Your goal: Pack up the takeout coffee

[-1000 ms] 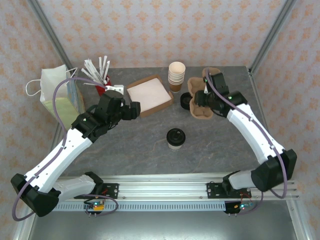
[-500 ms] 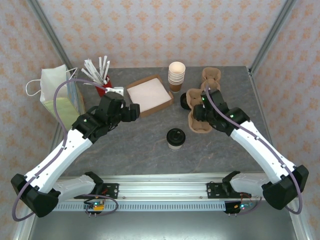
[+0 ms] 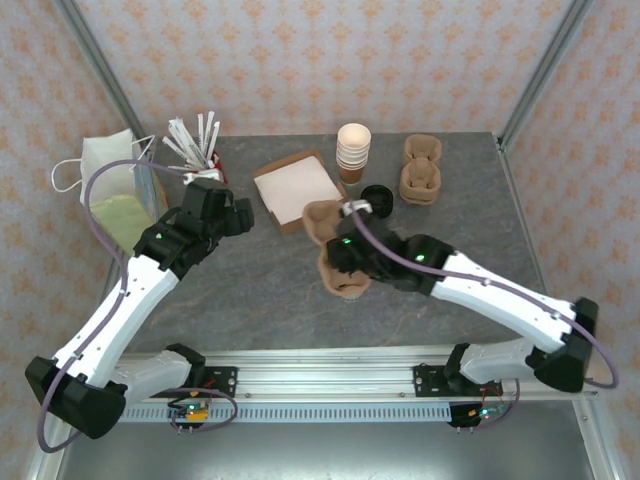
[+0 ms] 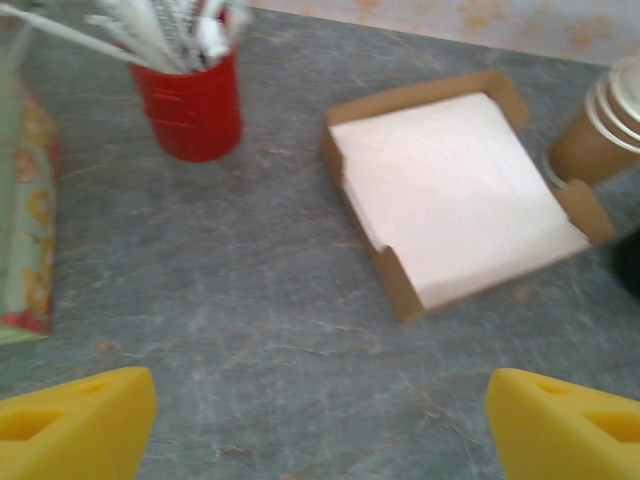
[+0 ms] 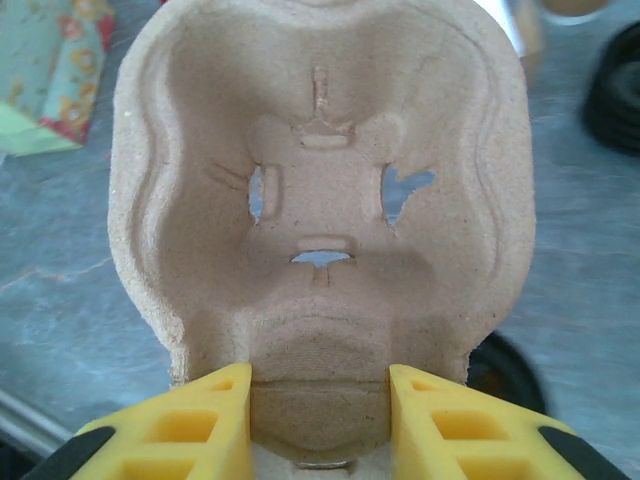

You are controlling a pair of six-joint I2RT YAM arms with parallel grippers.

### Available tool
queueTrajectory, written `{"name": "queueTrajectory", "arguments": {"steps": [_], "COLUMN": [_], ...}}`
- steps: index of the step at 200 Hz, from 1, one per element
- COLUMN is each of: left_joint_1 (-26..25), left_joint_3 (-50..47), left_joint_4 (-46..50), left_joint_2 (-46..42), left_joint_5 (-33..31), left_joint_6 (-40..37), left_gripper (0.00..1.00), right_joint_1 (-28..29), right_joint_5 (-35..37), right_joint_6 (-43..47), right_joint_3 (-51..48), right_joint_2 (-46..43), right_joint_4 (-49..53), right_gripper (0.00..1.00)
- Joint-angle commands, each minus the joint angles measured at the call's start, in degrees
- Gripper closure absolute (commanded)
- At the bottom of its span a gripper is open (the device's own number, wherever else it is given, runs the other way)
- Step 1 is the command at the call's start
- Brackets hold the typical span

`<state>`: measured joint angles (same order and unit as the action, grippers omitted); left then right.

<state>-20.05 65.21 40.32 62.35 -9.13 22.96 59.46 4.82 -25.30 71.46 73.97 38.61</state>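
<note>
My right gripper (image 5: 320, 385) is shut on the middle of a brown pulp cup carrier (image 5: 320, 170), its yellow fingers pinching the narrow neck. From above, the carrier (image 3: 322, 218) hangs over mid-table under my right gripper (image 3: 343, 262) and covers the takeout coffee. A dark round lid edge (image 5: 500, 372) peeks out below the carrier's right side; it looks like the coffee's lid. My left gripper (image 4: 320, 430) is open above bare tabletop, seen from above at the left (image 3: 238, 215).
A napkin tray (image 3: 293, 188) sits at the back centre, with a stack of lidless cups (image 3: 353, 150) and loose black lids (image 3: 375, 197) beside it. More carriers (image 3: 421, 168) lie back right. A red stick holder (image 3: 205, 165) and a paper bag (image 3: 115, 190) stand at the left.
My right arm has swung left from the back right, carrying the carrier to mid-table over the coffee. My left gripper has drawn back to the left, away from the napkin tray.
</note>
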Motion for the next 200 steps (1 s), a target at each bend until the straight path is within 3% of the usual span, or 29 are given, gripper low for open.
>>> {"name": "queueTrajectory", "arguments": {"steps": [1,40,83,200], "left_joint_1": [3.59,7.85,8.54,8.54], "left_joint_3": [2.05,1.48,0.94,-0.30], "left_joint_4": [2.11,2.40,2.14,0.95], "left_joint_2": [-1.33,-2.82,-3.24,-3.19], "left_joint_5": [0.15,-0.19,0.41,4.22], "left_joint_6": [1.04,1.12,0.75,1.44], "left_gripper": [0.14,0.14,0.14,0.14], "right_joint_1": [4.55,7.94,10.75,10.76], "right_joint_5": [4.85,6.46,9.87,11.72], "right_joint_6": [-5.56,-9.33,-10.42,-14.44], "right_joint_3": [2.03,2.84,5.49,-0.43], "right_joint_2": [6.64,16.74,25.34,30.49], "right_joint_4": [-4.55,-9.02,-6.88,-6.11], "right_gripper": [0.66,0.66,0.66,0.66]}}
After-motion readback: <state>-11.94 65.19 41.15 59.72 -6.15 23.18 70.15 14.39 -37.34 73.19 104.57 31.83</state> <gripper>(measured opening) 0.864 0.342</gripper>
